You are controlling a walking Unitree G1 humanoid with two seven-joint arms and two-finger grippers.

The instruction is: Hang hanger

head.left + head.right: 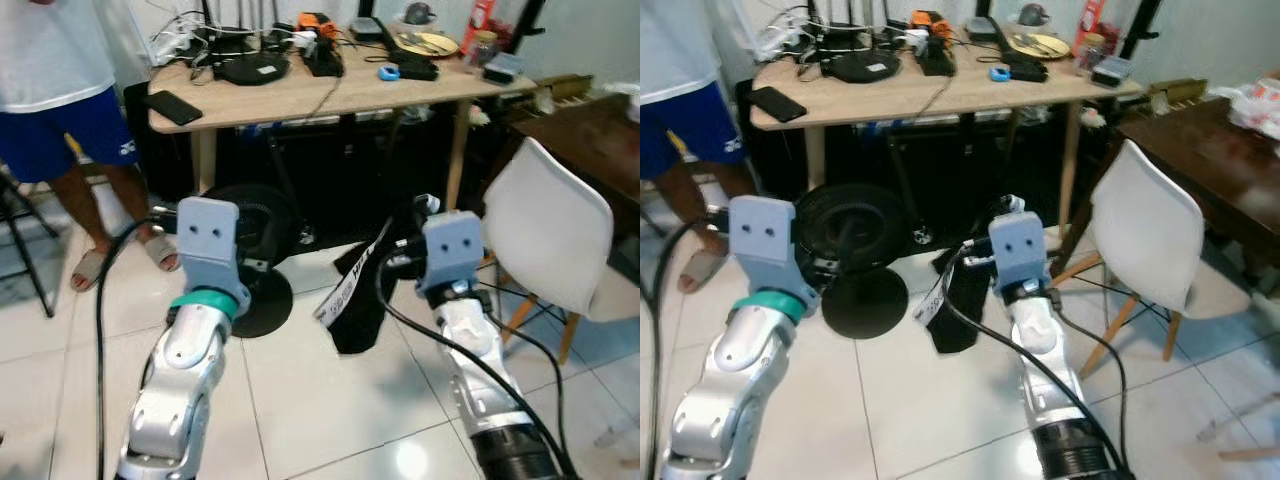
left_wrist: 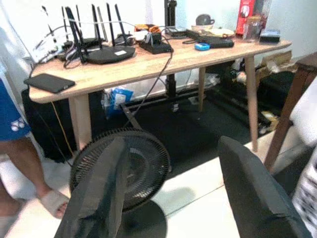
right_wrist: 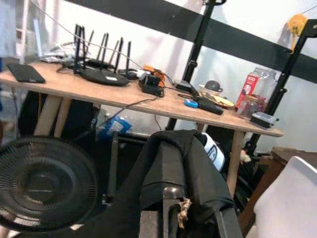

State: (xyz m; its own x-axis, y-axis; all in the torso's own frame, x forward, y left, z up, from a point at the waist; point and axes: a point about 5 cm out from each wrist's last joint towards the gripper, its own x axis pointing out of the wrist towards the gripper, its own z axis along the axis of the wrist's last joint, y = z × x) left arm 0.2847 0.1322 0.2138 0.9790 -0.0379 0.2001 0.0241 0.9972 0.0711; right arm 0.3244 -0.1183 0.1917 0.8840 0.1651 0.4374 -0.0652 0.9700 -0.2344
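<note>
Fronting wooden table (image 1: 300, 100), tiled floor (image 1: 300, 400)

White glossy floor tiles (image 1: 300, 400) reflect the room light. A light wooden worktop (image 1: 330, 95) stands ahead of the hands, cluttered with routers, cables and a phone. A black floor fan (image 1: 845, 235) sits under it. A white chair (image 1: 1150, 235) and a dark wooden table (image 1: 1210, 150) stand nearby.

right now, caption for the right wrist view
Right gripper holding black garment before wooden table and floor fan.
</note>
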